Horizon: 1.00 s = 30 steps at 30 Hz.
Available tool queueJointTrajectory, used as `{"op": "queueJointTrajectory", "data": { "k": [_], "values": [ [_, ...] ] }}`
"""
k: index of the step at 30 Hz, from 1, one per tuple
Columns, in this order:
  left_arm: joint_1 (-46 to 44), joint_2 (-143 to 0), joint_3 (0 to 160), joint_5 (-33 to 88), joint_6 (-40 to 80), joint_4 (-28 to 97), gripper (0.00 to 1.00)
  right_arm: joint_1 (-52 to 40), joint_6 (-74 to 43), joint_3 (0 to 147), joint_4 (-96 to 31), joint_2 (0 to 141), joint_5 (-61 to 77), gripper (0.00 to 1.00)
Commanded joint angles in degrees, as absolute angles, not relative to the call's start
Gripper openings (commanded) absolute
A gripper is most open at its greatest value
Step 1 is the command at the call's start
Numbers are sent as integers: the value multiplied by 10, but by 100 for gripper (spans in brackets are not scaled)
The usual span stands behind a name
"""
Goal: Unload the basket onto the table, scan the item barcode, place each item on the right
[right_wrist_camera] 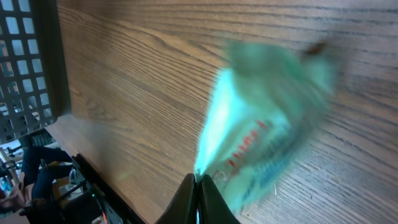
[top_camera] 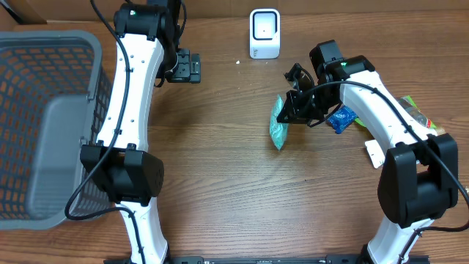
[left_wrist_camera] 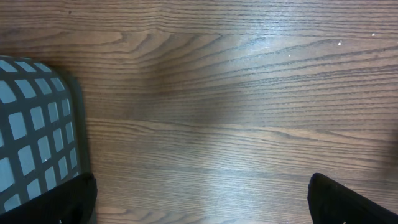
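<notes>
Right gripper (right_wrist_camera: 198, 182), clenched on one edge of the teal packet (top_camera: 278, 126), holds it over the right half of the table (top_camera: 220, 183), long axis running near-to-far, the white scanner (top_camera: 264, 33) beyond it at the far edge, while the left gripper (top_camera: 185, 68) stands released and empty.

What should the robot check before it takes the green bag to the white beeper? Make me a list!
1. Grip on the green packet: ok. The right gripper is pinched shut on its edge.
2. Barcode facing the scanner: cannot tell. The packet is blurred and no barcode shows.
3. Path to the scanner: ok. Only bare table lies between them.
4. Left gripper out of the way: ok. It is open, empty and off to the side.
5. Blue packet clear of the right arm: cannot tell. It lies right under the arm.
</notes>
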<state>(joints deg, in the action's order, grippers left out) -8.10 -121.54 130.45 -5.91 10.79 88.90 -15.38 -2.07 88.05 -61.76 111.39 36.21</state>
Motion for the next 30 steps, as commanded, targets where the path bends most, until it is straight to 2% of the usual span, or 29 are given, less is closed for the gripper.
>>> {"op": "queueJointTrajectory", "data": {
  "k": [1, 16, 17, 20, 21, 26, 30],
  "values": [
    [-79, -1218, 1303, -53, 118, 889, 100, -166, -34, 880, -604, 1104, 386, 4],
    [-79, -1218, 1303, -53, 118, 888, 99, -248, -180, 859, -476, 1119, 300, 4],
    [-79, -1218, 1303, -53, 118, 888, 100, -248, -178, 859, -476, 1119, 295, 8],
    [-79, -1218, 1303, -53, 118, 888, 100, -251, -147, 860, -483, 1119, 280, 42],
    [-79, -1218, 1303, -53, 118, 888, 100, -255, -145, 860, -487, 1119, 270, 48],
    [-79, -1218, 1303, -53, 118, 888, 100, -309, -133, 860, -482, 1119, 187, 64],
    [-79, -1218, 1303, -53, 118, 888, 100, -379, -153, 860, -447, 1120, 104, 81]
  ]
}}
